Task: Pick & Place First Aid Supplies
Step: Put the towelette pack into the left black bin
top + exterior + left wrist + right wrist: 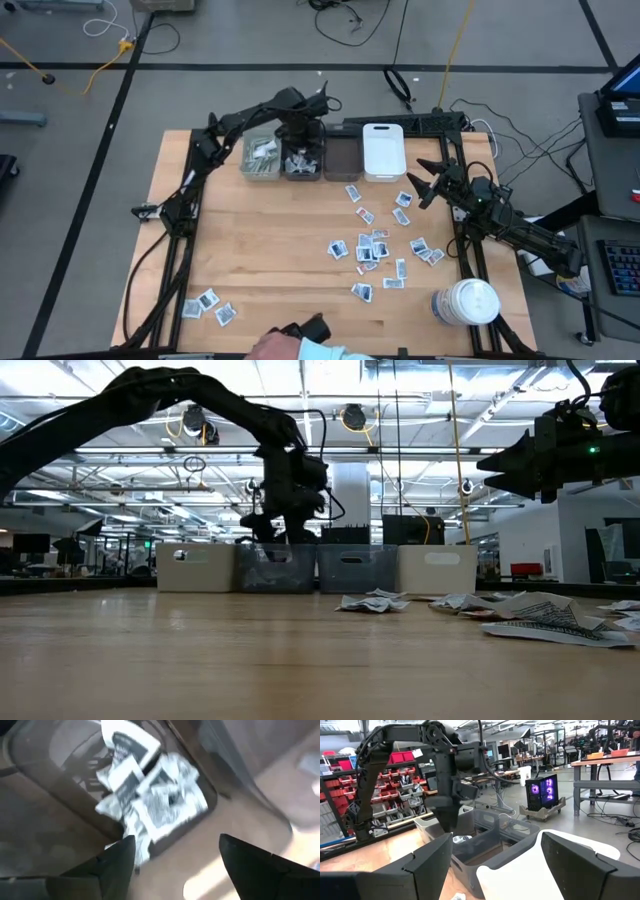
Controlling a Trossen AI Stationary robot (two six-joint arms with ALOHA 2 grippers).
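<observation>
The left gripper (301, 150) hangs over the row of small bins at the far edge of the table (250, 260), right above the clear grey bin (303, 160), and that looks to be a drop-off. Its fingers (117, 865) stand apart with nothing between them. In the left wrist view a heap of printed white sachets (150, 795) lies in the bin just beyond the fingertips, below them and touching neither one, though one sachet's corner shows close beside the edge of one finger. I would judge a sachet has just been let go there, since the spread is wide and the heap sits directly under the gap.

The bins stand side by side so each kind of supply can go to its own one, I would guess. The bin to the outer side of the fingers (262, 158) holds pale strips, while the dark bin (342, 158) and the white bin (383, 152) on the other side show nothing inside that I can make out.

The right gripper (428, 183) waits raised off the table near the white bin, its fingers (425, 865) spread wide and empty. Most of the loose sachets (370, 248) are still scattered on the table nearer the front than those fingers, well apart from them. A smaller cluster (208, 305) lies at the front corner, far from either gripper. A large white jar (466, 302) stands near the other front corner, and a person's hand (275, 348) shows at the front edge.
</observation>
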